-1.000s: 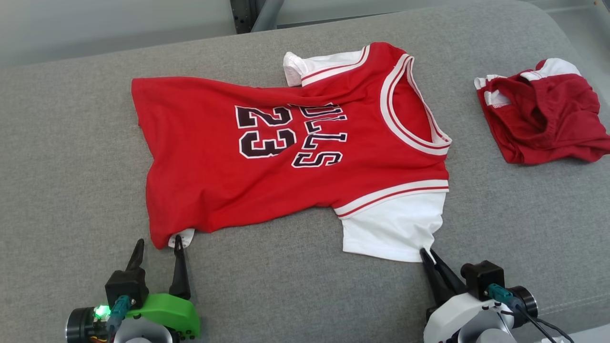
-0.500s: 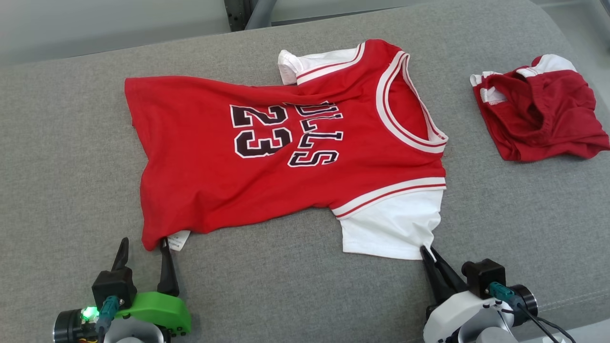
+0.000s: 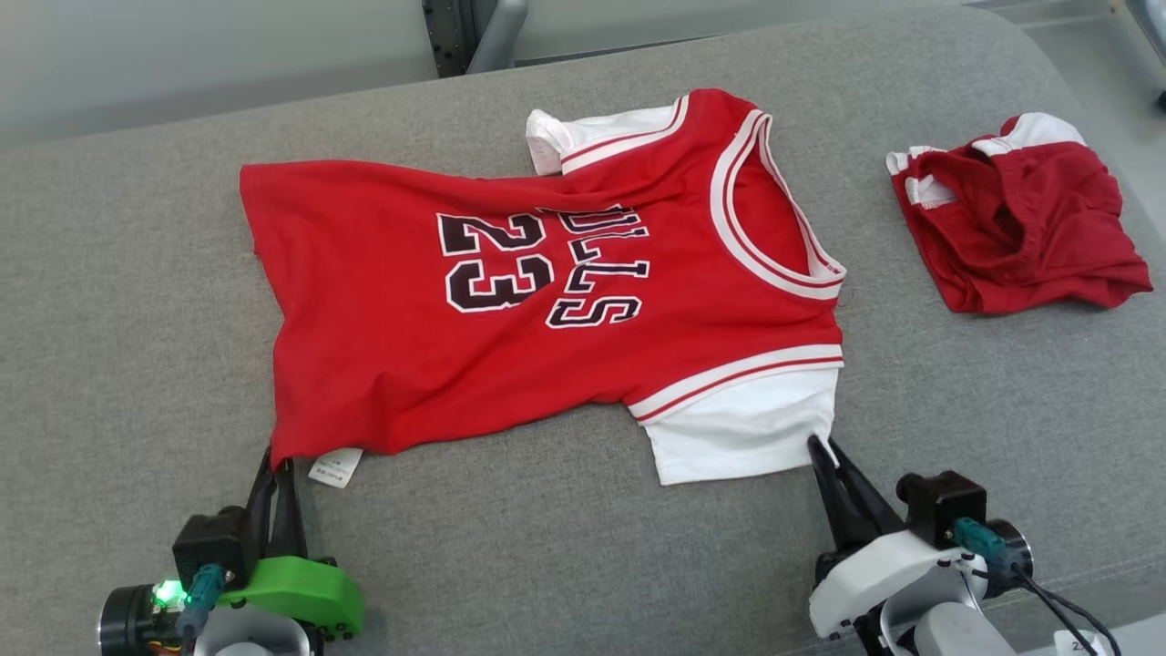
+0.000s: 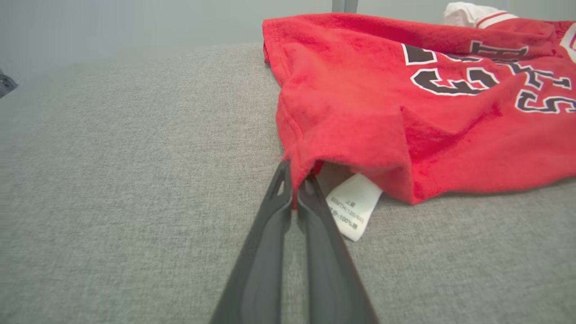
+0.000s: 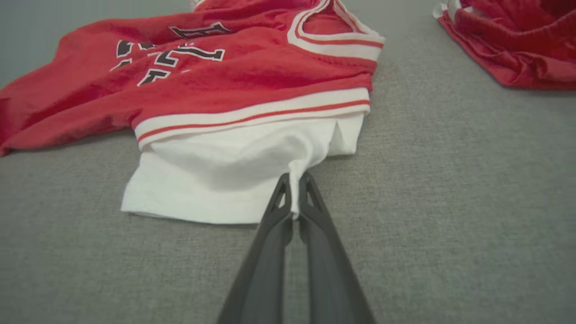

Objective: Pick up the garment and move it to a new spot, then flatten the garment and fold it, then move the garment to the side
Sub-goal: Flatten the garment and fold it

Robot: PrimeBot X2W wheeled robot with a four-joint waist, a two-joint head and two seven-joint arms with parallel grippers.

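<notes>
Red jersey [image 3: 547, 301] on grey fabric surface [image 3: 137, 273], pinched at two points on its near edge
Lies mid-surface, front up, long axis left-right in head view: neck opening toward robot's right, hem toward left. Print sits sideways, letter tops toward the neck: "23" and "ULLS", first letter lost in a fold near the far white sleeve. Left end effector [image 3: 276, 460] closed on the near hem corner, red cloth between its fingers; white care label [image 3: 334, 467] just beside it, "100%" legible. Right end effector [image 3: 815, 445] closed on the edge of the near white sleeve. Second red-and-white garment [image 3: 1020, 228], crumpled, well apart on the right
</notes>
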